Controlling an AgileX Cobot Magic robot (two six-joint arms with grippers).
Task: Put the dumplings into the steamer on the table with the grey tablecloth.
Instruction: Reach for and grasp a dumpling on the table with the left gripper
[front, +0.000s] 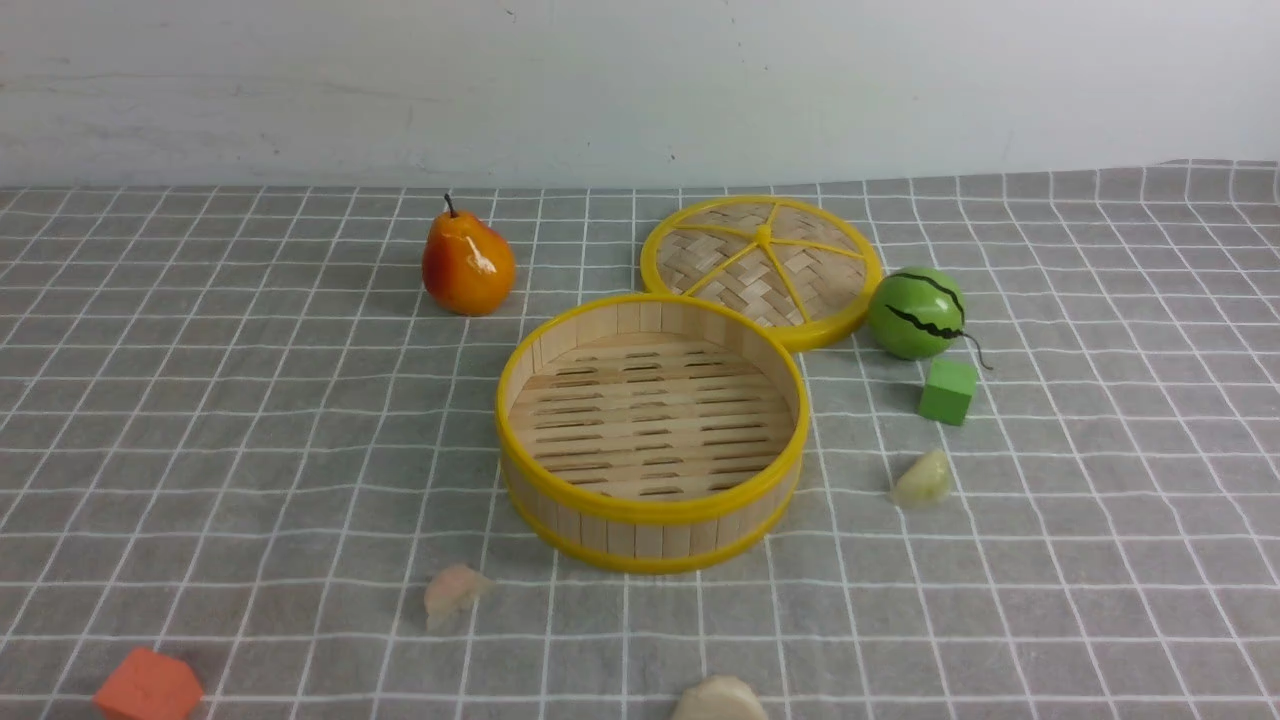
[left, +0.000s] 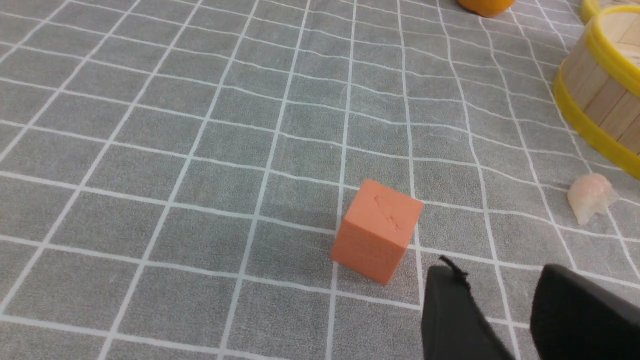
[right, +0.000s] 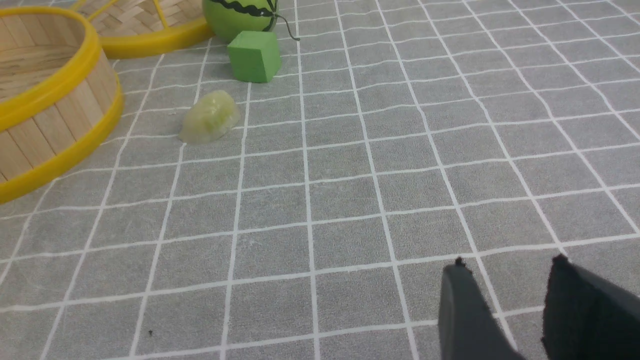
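The steamer (front: 650, 510) stands empty in the middle of the grey grid tablecloth (front: 250, 420). The pinkish dumpling (front: 452, 592) lies near its front left and also shows in the left wrist view (left: 590, 196). The creamy white dumpling (front: 718, 700) lies at the front edge of the front view. The greenish dumpling (front: 922, 480) lies to the steamer's right and shows in the right wrist view (right: 210, 118). My left gripper (left: 500, 275) is open and empty, above the cloth beside the orange block (left: 377, 231). My right gripper (right: 507, 267) is open and empty over bare cloth. Neither arm shows in the front view.
The flat woven lid (front: 762, 265) lies behind the steamer. A toy watermelon (front: 916, 312) and a green cube (front: 946, 391) sit at the right, a pear (front: 467, 262) at the back left, and the orange block (front: 148, 687) at the front left.
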